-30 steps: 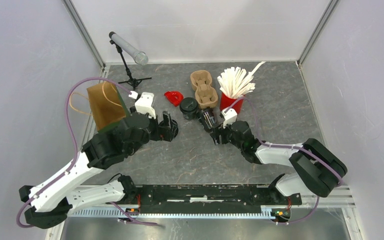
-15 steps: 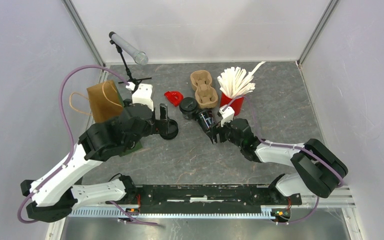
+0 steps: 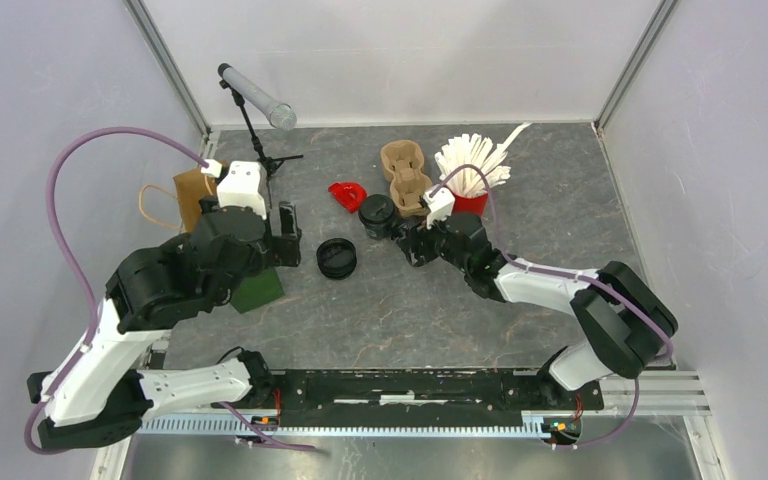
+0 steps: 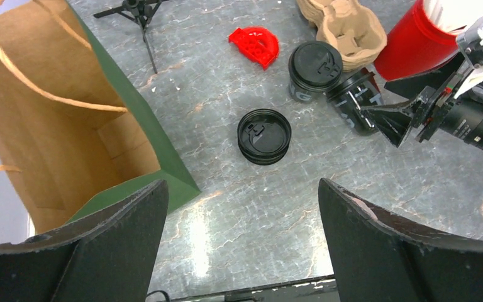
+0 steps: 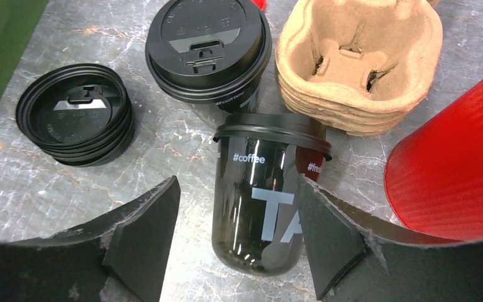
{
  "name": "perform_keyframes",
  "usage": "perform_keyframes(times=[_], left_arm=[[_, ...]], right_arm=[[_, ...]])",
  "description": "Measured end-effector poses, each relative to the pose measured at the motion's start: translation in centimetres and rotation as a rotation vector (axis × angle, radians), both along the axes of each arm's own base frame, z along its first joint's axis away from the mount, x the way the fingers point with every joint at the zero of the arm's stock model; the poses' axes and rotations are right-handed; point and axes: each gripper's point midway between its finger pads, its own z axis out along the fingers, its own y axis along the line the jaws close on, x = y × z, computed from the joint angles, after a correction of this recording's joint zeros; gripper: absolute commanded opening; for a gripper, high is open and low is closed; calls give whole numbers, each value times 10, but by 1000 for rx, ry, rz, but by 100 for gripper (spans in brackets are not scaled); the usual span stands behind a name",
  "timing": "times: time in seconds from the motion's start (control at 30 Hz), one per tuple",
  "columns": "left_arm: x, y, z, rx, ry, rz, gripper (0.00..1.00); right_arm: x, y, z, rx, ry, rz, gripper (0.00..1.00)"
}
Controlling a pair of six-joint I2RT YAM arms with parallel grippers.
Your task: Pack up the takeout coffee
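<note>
Top external: left pincer hangs spread and empty above the bench, between the bag and the lid stack, touching neither. The bag stands at the bench's left edge. Right pincer reaches low over the lying cup, beside the upright cup, which stands lidded near the carrier and the red cup.

Left wrist: both fingers stand wide apart with only bare bench between them. The bag lies open at left, and the lid stack sits alone on the bench well ahead. Beyond it the upright cup stands, and a second cup, the lying cup, rests on its side just beside it, with the right pincer at its base end.

Right wrist: the pincer is spread around the lying cup, one finger on each side. A clear gap shows at the left finger; whether the other finger touches the cup, I cannot tell. The cup's lidded end points at the upright cup and the carrier.
</note>
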Motion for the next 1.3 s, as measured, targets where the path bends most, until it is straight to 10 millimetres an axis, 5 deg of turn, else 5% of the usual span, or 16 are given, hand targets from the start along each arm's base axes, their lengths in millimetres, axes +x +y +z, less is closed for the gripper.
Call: perform_keyframes(times=[0.27,0.57,0.77,1.1,1.3], left_arm=[[-5,8,-6,17,16,8,94],[-6,-3,-25,27,57,-25,91],[-6,-37,-41,-32,115,-128,86],[4,-141,-75,-136,266,-369,81],[16,-177,-102,-153,300,-416,79]], right_arm=[[4,0,-22,-78,25,-11,49],[-23,-13,-30,-92,1,-6,45],[-40,-27,-32,-51,-19,-18,45],[-68,-50,-31,9,-46,-18,48],[-84,-64,-29,11,-32,-12,61]])
